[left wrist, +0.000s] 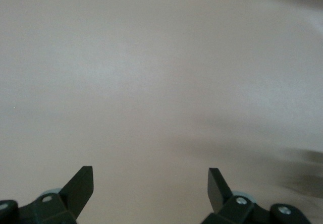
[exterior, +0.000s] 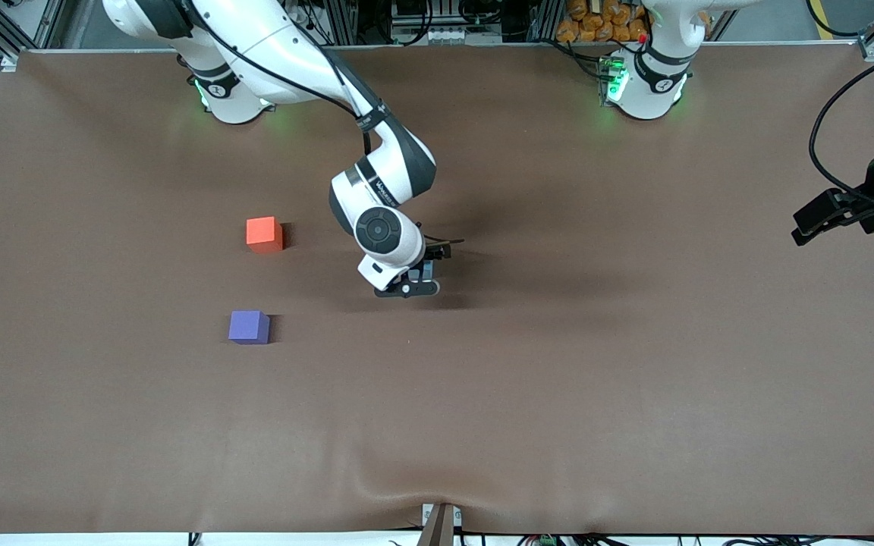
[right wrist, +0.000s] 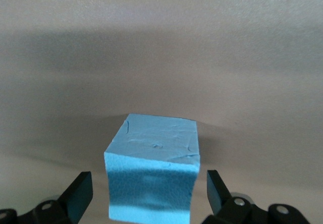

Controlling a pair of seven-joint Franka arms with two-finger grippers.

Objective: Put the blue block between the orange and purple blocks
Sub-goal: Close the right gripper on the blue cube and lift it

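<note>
Between my right gripper's (right wrist: 146, 186) open jaws sits the blue block (right wrist: 151, 176), not gripped; my left gripper (left wrist: 150, 186) waits open.

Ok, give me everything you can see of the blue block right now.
The blue block is a small light sky-blue cube, matte and foam-like, with faint creases and scuffs on its top face. It sits flat on the brown table, one face turned toward the right wrist camera. The right hand is open around it, one finger on each side with a gap showing; nothing visibly touches it but the table. In the front view the hand largely hides it.
</note>
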